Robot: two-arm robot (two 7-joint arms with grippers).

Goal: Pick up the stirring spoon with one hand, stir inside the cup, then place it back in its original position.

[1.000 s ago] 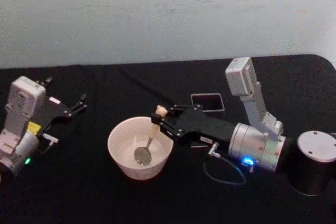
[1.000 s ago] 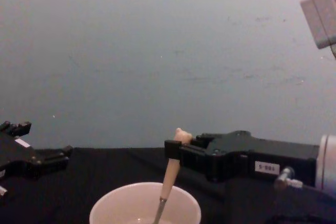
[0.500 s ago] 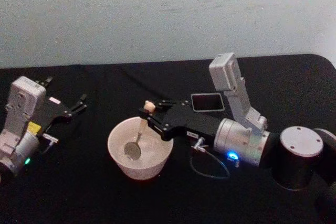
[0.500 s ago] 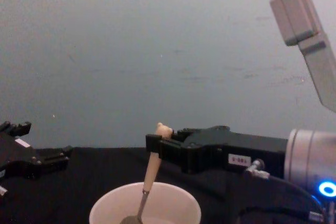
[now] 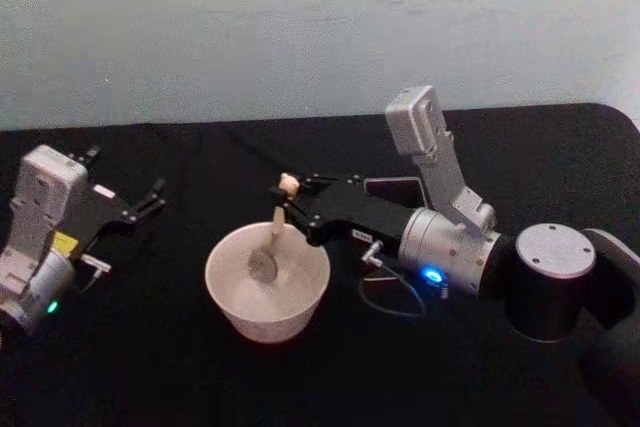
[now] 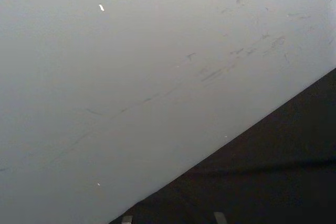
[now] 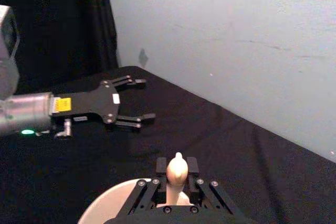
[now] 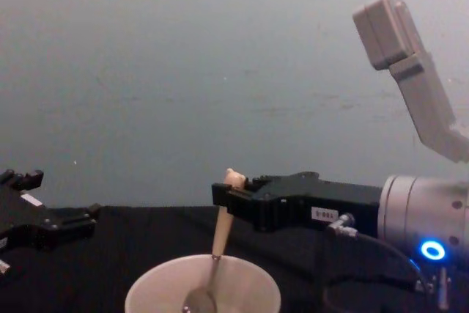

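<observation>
While the black-draped table (image 5: 150, 347) spans the scene, the long black right gripper (image 5: 285, 197) reaches over its middle. The idle black left gripper (image 5: 125, 175) is parked at the far left, fingers spread. A wide cream-white round cup (image 5: 265, 317) sits centre; a dark grey square holder (image 5: 400, 184) lies behind it. The small cream-handled stirring spoon (image 5: 263, 265) is pinched at its knob by the right gripper, nearly upright, metal bowl inside the cup.

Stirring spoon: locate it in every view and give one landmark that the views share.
Head view: the cream-handled, metal-bowled stirring spoon stands left of centre, bowl inside the wide white cup.
Chest view: bottom centre, tilted, dipping into the cup.
Right wrist view: its knobby top held in the black right claw, beside the cup's rim.
Left wrist view: grey wall, black table.
Shared landmark: the cup.
</observation>
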